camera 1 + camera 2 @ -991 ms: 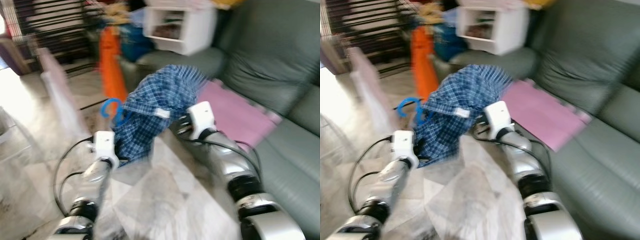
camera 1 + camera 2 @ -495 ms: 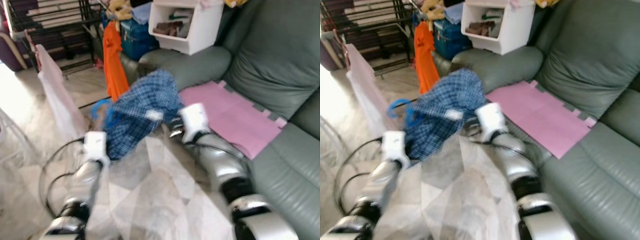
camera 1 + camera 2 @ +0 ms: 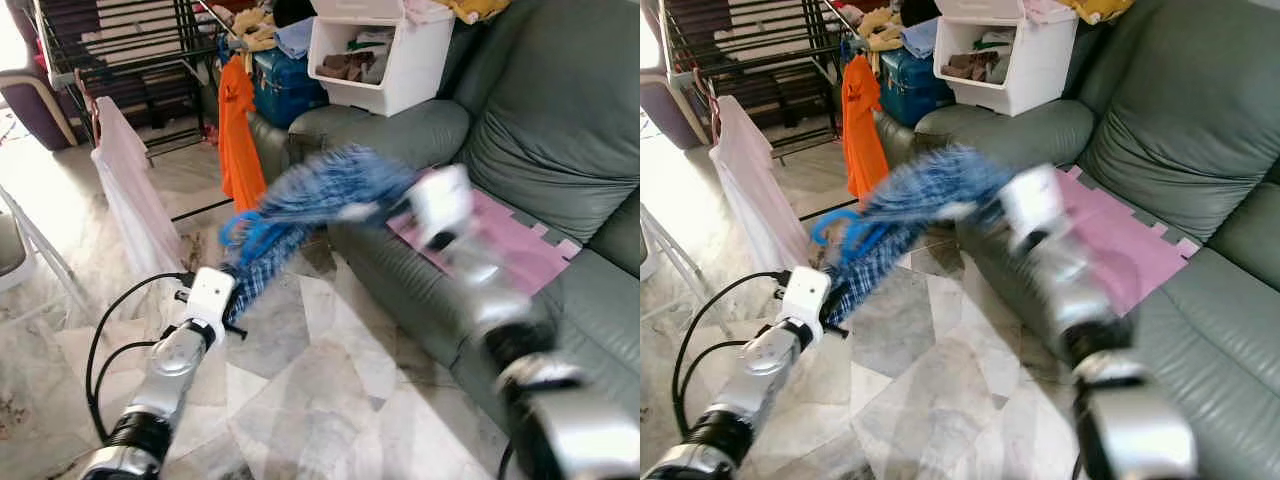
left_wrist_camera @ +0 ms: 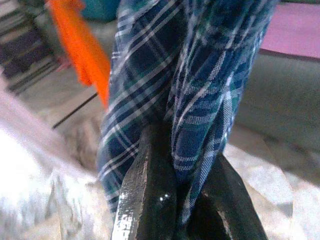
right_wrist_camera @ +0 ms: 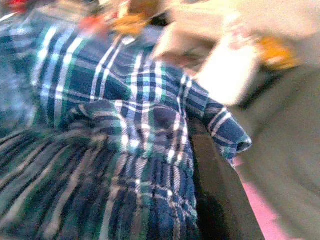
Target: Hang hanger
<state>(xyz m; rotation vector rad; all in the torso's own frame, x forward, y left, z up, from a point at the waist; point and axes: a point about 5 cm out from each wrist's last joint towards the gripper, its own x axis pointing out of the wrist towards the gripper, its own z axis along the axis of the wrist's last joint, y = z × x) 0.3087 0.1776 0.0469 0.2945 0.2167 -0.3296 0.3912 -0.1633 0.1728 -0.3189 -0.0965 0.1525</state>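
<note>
A blue plaid shirt [image 3: 320,190] on a blue hanger [image 3: 836,228] is stretched in the air between my two grippers, in front of the sofa. My left gripper [image 3: 236,290] is shut on the shirt's lower end; in the left wrist view its black fingers [image 4: 150,190] pinch the plaid cloth [image 4: 200,100]. My right gripper [image 3: 405,200], blurred by motion, holds the upper end near the sofa's seat edge. In the right wrist view one black finger [image 5: 217,175] lies against the plaid cloth [image 5: 125,145].
A drying rack with a pale pink cloth [image 3: 125,195] stands at the left. An orange garment [image 3: 237,125] hangs behind the shirt. The green sofa [image 3: 560,130] with a pink mat [image 3: 525,240] is on the right, with a white bin [image 3: 385,60] on its armrest. A black rack [image 3: 130,45] is at the back.
My right arm has swung up and to the right, pulling the shirt out long. The left gripper keeps its hold on the lower end. The camera has barely shifted.
</note>
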